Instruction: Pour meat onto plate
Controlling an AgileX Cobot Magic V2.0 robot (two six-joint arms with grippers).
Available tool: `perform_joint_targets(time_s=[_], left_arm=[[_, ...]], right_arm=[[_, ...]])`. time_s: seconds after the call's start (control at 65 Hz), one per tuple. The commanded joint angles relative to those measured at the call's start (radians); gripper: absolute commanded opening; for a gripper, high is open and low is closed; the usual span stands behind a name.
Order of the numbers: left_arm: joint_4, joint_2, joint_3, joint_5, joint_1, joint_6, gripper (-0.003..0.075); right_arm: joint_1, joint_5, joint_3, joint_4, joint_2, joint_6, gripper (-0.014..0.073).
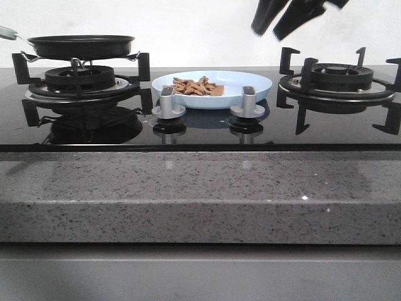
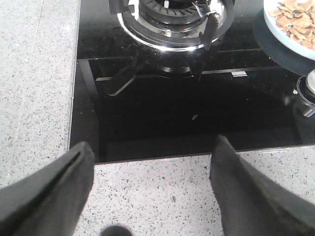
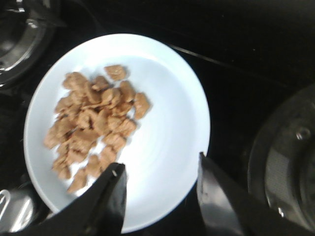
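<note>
The pale blue-white plate [image 1: 250, 84] sits on the black glass hob between the two burners. A heap of reddish-brown meat [image 1: 197, 86] lies on its left half. The black frying pan [image 1: 81, 45] rests on the left burner; its inside is hidden in the front view. My right gripper [image 1: 269, 31] hangs high above the plate's right side, blurred. In the right wrist view it [image 3: 160, 164] is open and empty over the plate [image 3: 167, 123] and meat [image 3: 93, 123]. My left gripper [image 2: 153, 145] is open and empty over the speckled counter's edge, with the plate [image 2: 280, 34] off to one side.
Two silver knobs [image 1: 168, 103] [image 1: 246, 102] stand in front of the plate. The right burner [image 1: 335, 78] with black pan supports is bare. A grey speckled stone counter [image 1: 200, 194] runs along the front of the hob. A pale handle end [image 1: 6, 31] shows at the far left.
</note>
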Motion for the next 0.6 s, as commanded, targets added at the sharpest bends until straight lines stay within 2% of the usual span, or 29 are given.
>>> perform_joint_targets(time_s=[0.0, 0.2, 0.585], left_arm=[[-0.017, -0.006, -0.027, -0.068, -0.007, -0.009, 0.0494], [-0.017, -0.006, -0.027, -0.068, -0.007, -0.009, 0.0494], [-0.017, -0.006, -0.027, -0.068, -0.007, -0.009, 0.0494]], right_arm=[[-0.001, -0.07, 0.074, -0.004, -0.148, 0.0, 0.0364], [-0.001, -0.213, 0.456, -0.062, -0.437, 0.0, 0.0364], [-0.001, -0.226, 0.926, -0.088, -0.911, 0.0, 0.0364]])
